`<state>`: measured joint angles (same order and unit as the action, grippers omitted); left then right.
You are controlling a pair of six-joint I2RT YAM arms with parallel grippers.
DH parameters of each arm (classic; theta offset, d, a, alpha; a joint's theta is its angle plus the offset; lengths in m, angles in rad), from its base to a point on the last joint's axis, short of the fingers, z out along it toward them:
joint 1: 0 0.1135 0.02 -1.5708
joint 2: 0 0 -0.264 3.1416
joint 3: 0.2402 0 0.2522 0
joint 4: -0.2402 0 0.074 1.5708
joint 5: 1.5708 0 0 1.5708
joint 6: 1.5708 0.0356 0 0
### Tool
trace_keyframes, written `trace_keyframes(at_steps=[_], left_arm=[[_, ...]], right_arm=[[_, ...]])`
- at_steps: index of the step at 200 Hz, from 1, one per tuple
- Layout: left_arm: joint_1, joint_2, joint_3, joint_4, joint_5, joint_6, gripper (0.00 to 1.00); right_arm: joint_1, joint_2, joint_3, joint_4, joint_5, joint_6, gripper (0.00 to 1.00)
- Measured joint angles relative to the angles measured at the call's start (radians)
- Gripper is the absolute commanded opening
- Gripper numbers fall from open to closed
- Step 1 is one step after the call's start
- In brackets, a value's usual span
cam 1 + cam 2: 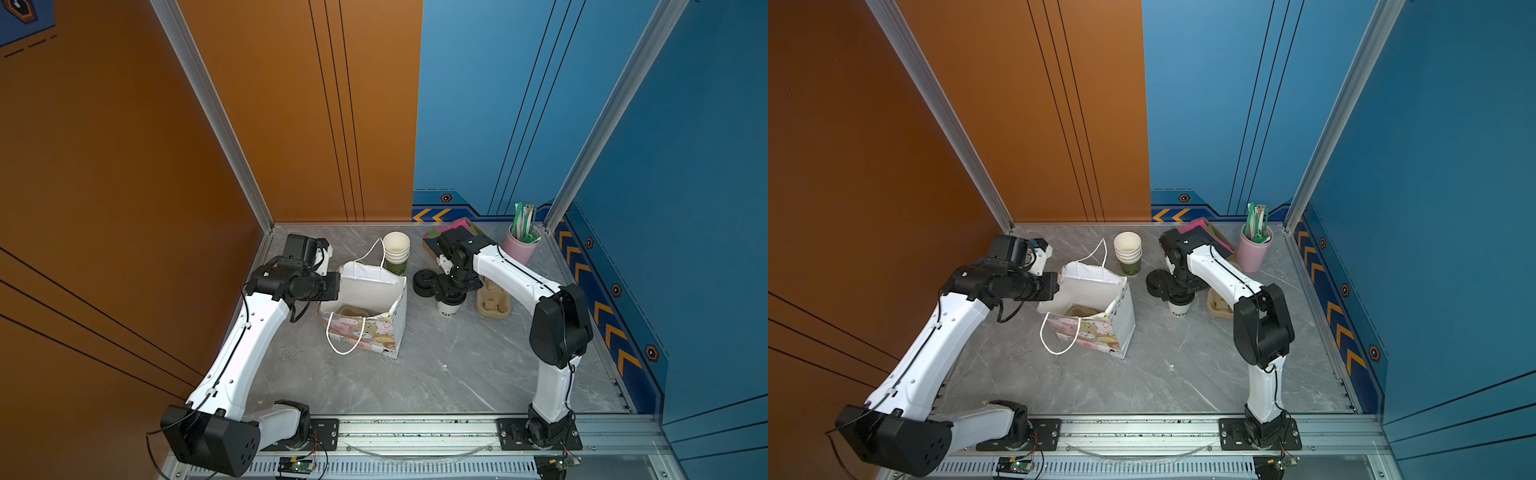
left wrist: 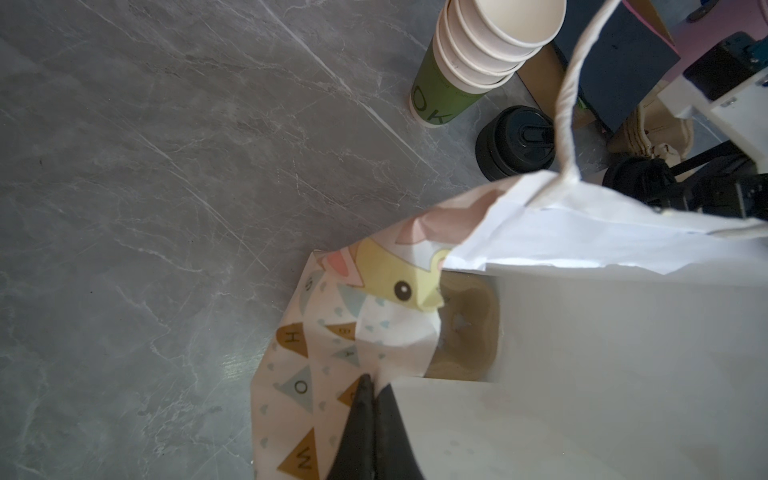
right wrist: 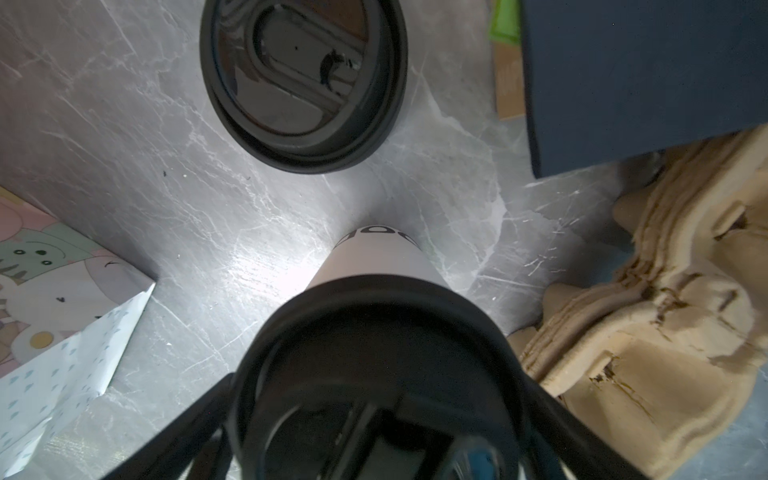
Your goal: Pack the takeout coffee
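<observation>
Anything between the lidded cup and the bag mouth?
Nothing visible. Bare tabletop lies between the takeout coffee and the paper bag; the loose lids sit aside. Only the bag's near wall must be cleared; the left pincer, shut on its edge, holds the mouth open.

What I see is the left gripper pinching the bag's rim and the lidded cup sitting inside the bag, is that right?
No. The left gripper does pinch the rim of the bag, but the lidded cup stands on the table outside the bag, under the right gripper; both top views show it.

Orange wall, blue wall, grey marble tabletop
</observation>
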<state>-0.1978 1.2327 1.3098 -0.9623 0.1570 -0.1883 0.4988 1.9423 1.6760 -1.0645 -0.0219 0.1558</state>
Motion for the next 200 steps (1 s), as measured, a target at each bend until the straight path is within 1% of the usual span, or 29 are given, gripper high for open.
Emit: trace_keyframes(at_steps=[46, 78, 88, 114, 152, 182, 200], left_arm=[[-0.002, 0.000, 0.002, 0.000, 0.000, 0.000, 0.00], [-0.004, 0.000, 0.003, 0.000, 0.000, 0.000, 0.05], [-0.005, 0.000, 0.003, 0.000, 0.000, 0.000, 0.07], [-0.005, 0.000, 0.006, 0.000, 0.000, -0.002, 0.16], [-0.006, 0.000, 0.009, 0.000, -0.005, 0.004, 0.34], [-0.006, 0.000, 0.013, 0.000, -0.013, 0.002, 0.43], [-0.006, 0.000, 0.020, 0.000, -0.019, 0.003, 0.46]], right_arm=[[0.005, 0.022, -0.002, 0.000, 0.000, -0.003, 0.99], [0.006, 0.023, -0.002, 0.000, 0.000, -0.003, 1.00], [0.006, 0.024, -0.002, 0.000, 0.000, -0.003, 0.99], [0.006, 0.029, -0.002, 0.000, 0.000, -0.003, 0.96], [0.006, 0.029, -0.002, 0.000, 0.000, -0.003, 0.93], [0.006, 0.029, -0.002, 0.000, 0.000, -0.003, 0.91], [0.006, 0.029, -0.002, 0.000, 0.000, -0.003, 0.90]])
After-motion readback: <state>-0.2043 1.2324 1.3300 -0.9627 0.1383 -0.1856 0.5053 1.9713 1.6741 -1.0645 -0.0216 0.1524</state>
